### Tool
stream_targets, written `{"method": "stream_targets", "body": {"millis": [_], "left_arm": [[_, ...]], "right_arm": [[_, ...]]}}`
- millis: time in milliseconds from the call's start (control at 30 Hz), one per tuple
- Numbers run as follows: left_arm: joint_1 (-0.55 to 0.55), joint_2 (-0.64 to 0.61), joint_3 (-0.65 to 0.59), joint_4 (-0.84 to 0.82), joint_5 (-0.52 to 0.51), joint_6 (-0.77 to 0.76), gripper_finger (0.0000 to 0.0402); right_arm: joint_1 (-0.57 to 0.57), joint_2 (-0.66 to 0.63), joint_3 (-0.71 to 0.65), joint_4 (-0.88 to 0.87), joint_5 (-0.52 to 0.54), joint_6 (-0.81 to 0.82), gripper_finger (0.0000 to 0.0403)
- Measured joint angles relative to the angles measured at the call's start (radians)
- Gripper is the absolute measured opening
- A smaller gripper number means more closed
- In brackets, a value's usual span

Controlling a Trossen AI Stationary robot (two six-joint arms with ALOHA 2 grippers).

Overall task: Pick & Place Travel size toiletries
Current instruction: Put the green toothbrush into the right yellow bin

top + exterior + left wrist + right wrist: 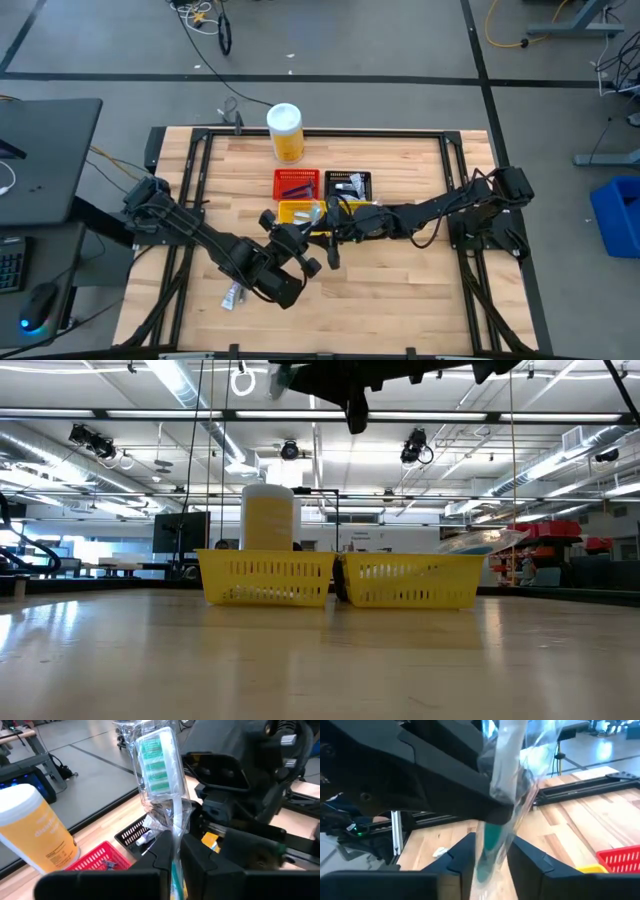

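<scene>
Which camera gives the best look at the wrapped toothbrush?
The left wrist view: the toothbrush fills it, green bristles facing the camera. The right wrist view shows only its handle in wrap; the high view barely shows it; the low view not at all.

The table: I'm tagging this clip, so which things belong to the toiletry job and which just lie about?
Job:
- wrapped toothbrush, gripped by the left gripper, right gripper around its handle
- tube on the table's near left
- items in the black basket
- yellow basket

Lying about:
- yellow canister
- red basket

green-bristled toothbrush (pixel 159 767) in clear wrap, yellow basket (pixel 266 578), red basket (pixel 296 184)
</scene>
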Motion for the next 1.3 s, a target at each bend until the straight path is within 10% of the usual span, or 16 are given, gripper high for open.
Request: {"method": "stream_targets", "body": {"millis": [667, 967, 1300], "left_arm": [[0.003, 0.000, 0.000, 0.002, 0.067, 0.091, 0.0078], [0.006, 0.000, 0.000, -0.067, 0.171, 0.088, 0.0119], [0.040, 0.000, 0.000, -0.124, 0.192, 0.084, 0.0101]], "right_arm": [[-0.001, -0.001, 0.000, -0.161, 0.180, -0.044, 0.0028], [-0.001, -0.155, 0.000, -0.637, 0.381, -0.062, 0.0027], [-0.006, -0.234, 0.000, -1.145, 0.179, -0.177, 0.0030]]}}
